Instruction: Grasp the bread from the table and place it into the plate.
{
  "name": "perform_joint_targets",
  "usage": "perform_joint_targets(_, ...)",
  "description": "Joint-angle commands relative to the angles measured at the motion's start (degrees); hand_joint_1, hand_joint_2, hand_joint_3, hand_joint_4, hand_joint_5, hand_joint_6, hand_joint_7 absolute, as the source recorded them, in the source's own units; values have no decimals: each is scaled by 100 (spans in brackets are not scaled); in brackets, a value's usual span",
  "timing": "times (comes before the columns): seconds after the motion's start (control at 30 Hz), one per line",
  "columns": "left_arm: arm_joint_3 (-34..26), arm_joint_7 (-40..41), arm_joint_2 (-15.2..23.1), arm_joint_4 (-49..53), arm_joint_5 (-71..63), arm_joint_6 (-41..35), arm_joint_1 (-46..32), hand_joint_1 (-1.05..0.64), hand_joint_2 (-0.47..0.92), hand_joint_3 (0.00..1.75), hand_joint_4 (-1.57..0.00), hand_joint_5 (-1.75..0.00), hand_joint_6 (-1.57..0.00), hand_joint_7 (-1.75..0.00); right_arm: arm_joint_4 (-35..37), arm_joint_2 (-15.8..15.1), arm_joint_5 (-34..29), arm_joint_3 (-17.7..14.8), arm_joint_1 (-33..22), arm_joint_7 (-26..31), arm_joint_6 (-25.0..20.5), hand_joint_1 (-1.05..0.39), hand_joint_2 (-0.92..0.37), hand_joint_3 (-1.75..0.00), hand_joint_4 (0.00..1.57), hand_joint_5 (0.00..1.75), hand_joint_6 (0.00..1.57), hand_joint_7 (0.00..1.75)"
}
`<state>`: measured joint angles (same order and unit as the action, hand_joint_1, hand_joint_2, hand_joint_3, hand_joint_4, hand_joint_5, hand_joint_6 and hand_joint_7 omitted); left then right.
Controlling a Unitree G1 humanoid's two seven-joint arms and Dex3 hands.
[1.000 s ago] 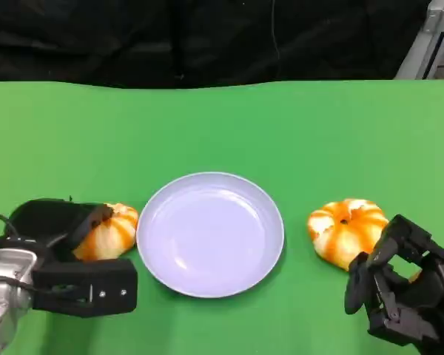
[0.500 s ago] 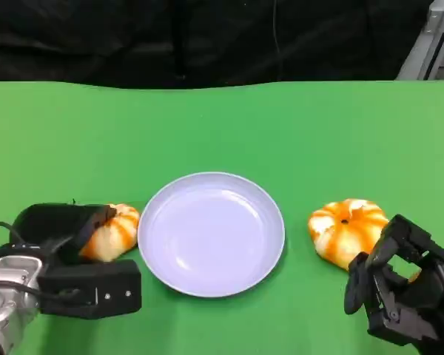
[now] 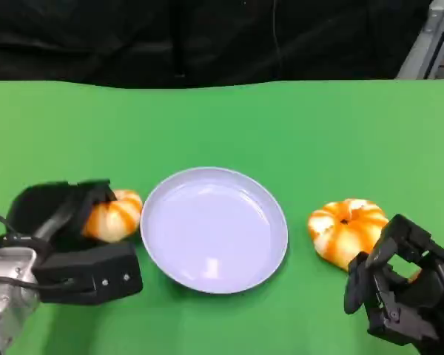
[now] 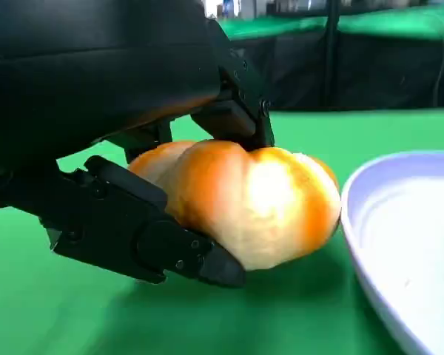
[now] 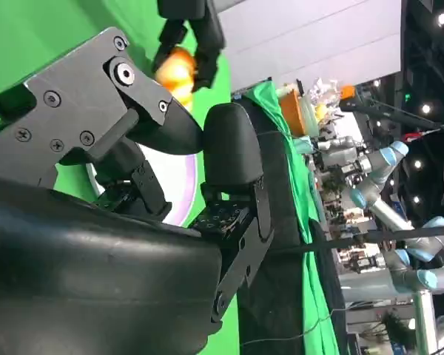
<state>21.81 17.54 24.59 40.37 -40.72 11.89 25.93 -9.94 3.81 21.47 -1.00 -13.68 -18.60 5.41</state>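
Observation:
An orange-and-white bun (image 3: 112, 218) sits just left of the pale lilac plate (image 3: 159, 203), and my left hand (image 3: 63, 240) grips it; the left wrist view shows black fingers (image 4: 140, 237) closed over and under the bun (image 4: 251, 203), with the plate's rim (image 4: 370, 244) right beside it. The plate looks tipped, its left rim raised. A second bun (image 3: 346, 229) lies on the cloth right of the plate. My right hand (image 3: 399, 292) rests near the front right corner, fingers curled in with nothing in them, just in front of that bun.
The green cloth (image 3: 222, 126) runs back to a black backdrop. A metal frame (image 3: 429, 37) stands at the far right corner. The right wrist view looks past my own fingers (image 5: 229, 163) toward a room with other robot arms.
My left hand has lifted the left bun and carried it slightly toward the plate. The plate has shifted a little and tilted. The right hand and right bun stayed put.

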Motion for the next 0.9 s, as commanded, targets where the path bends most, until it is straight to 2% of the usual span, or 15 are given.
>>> perform_joint_targets(0.03,-373,-438,400,-1027,165,-267,-255,-6,89,24,-72,-175,-50,-171,5,-50,33,-39,-2,-21,60,-15,-45,-130,89,175,71,162)
perform_joint_targets(0.17,-599,-800,480,-1994,216,-504,-425,-8,87,24,-73,-175,-53,-174,30,-55,27,-54,-1,-39,100,-16,-44,-131,88,175,71,163)
perform_joint_targets(0.3,-657,-1067,406,-2616,218,-655,-505,-5,88,25,-74,-175,-53,-174,19,-45,49,-61,-4,-26,61,-16,-44,-131,89,175,70,163)
perform_joint_targets(0.43,-506,-1321,202,-3072,226,-600,-473,-7,88,29,-78,-175,-61,-170,-38,-28,37,-33,-30,10,26,-15,-43,-131,89,175,71,164)
perform_joint_targets(0.57,-322,-1462,-67,-3197,117,-638,-453,-5,84,30,-78,-175,-65,-164,-128,-32,15,12,-64,63,-47,-16,-42,-133,89,175,71,165)
perform_joint_targets(0.8,99,-1407,-515,-2951,-136,-538,-361,-7,84,31,-75,-175,-61,-163,-115,-6,36,37,-57,23,45,-14,-43,-133,88,175,69,165)
perform_joint_targets(0.9,189,-1417,-647,-2807,-144,-470,-318,-10,87,29,-76,-175,-63,-158,-107,1,14,46,-48,35,55,-15,-44,-129,88,175,70,163)
